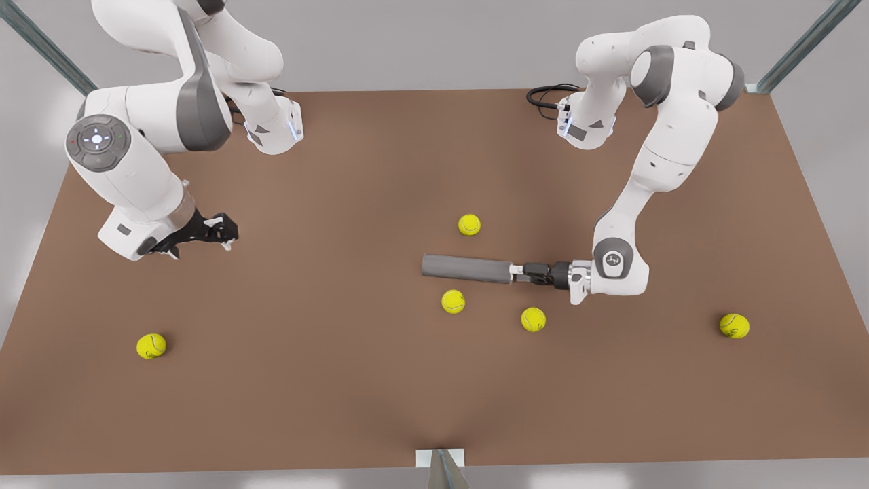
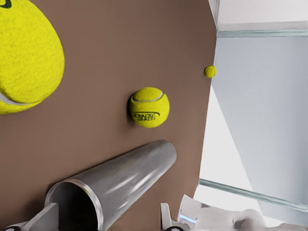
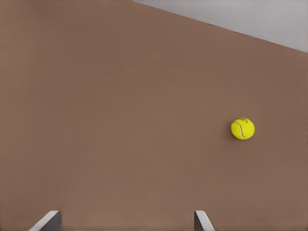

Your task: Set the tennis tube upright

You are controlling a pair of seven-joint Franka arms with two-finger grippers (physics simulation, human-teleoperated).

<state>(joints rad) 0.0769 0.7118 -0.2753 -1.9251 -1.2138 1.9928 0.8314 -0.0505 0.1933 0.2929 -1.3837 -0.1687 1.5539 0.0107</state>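
Note:
The tennis tube [image 1: 466, 267], a plain grey cylinder, lies on its side on the brown table [image 1: 339, 407], a little to the front view's right of centre. My left gripper [image 1: 517, 272] reaches level along the table to the tube's end on the front view's right. In the left wrist view the tube [image 2: 130, 175] points its hollow end at the camera. The left gripper [image 2: 103, 219] is open, one finger [image 2: 43, 217] at the rim and the other apart from the wall. My right gripper [image 1: 227, 234] waits open above the table at the front view's left, also seen as the right gripper [image 3: 125, 221].
Several yellow tennis balls lie loose. One ball [image 1: 469, 224] is behind the tube, and two balls [image 1: 453, 301] [image 1: 533, 319] lie in front of it. Others sit far right [image 1: 734, 325] and front left [image 1: 151, 346]. A ball [image 2: 148, 107] lies beside the tube.

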